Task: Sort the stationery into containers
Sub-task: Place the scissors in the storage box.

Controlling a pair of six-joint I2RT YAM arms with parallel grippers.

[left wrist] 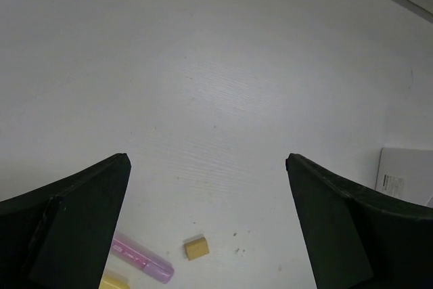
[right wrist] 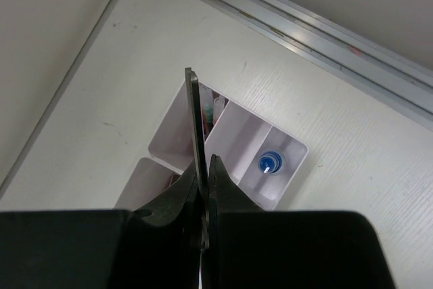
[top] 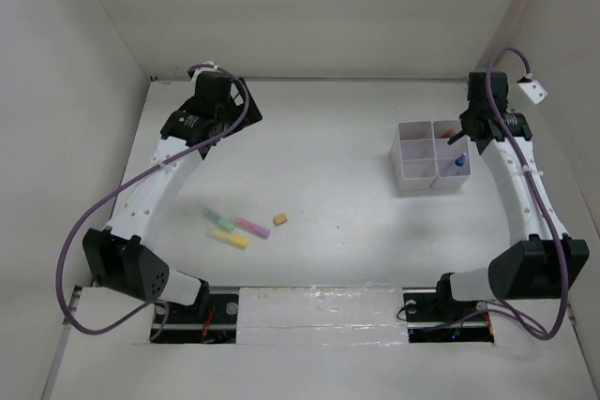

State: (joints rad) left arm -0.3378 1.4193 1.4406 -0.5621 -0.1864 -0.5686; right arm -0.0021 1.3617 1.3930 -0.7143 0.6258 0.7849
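White table [top: 328, 128] fills the enclosure, with pale walls closing it on the left, far and right sides; the left arm reaches toward the far left corner and the right arm toward the far right, so the broad middle lies bare between them. The left gripper [left wrist: 207, 160] hangs with its fingers spread wide and nothing between them. The right gripper [right wrist: 204, 166] is pressed together on a thin dark blade, by its look the scissors [right wrist: 193, 116], poised over the box [top: 417, 182]; the handles are hidden.

Sorting looks partly done; the box sits far right, near the right wall; the blue-capped tube [top: 458, 164] stands in its near right compartment and something red [top: 457, 138] shows in the far right one.

Left to do, I judge: the scissors go in, then four pieces lying near left, well apart from the box; the pink marker [top: 251, 227], yellow marker [top: 231, 239], green marker [top: 214, 216], and smallest, the tan eraser [top: 279, 219] just right of them.

Room is tight only beside the right wall; approach from above or from the left looks free.
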